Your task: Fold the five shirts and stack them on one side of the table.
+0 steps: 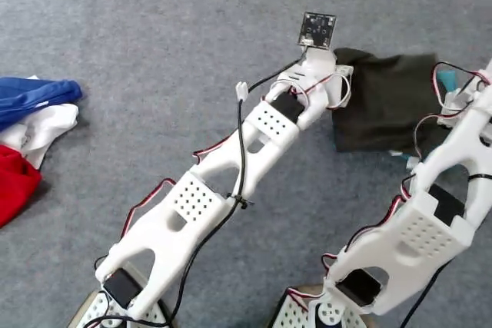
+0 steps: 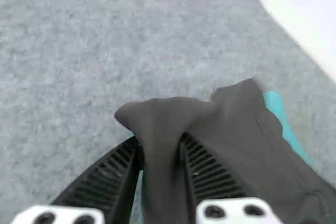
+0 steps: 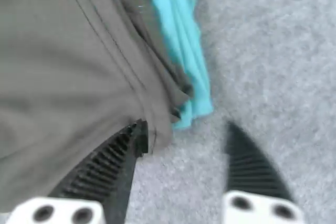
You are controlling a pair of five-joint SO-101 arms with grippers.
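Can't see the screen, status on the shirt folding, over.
Left gripper shut on dark shirt. Right gripper open at its edge. Teal shirt beneath. Heap of blue, white, red shirts lies apart, unfolded.

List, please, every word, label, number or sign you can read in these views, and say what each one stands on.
None can be read.
The dark shirt, the teal shirt under it, and the blue shirt, white shirt and red shirt show no print.
The small board on an arm's wrist is too small to show any marking.
The grey table cover is plain.
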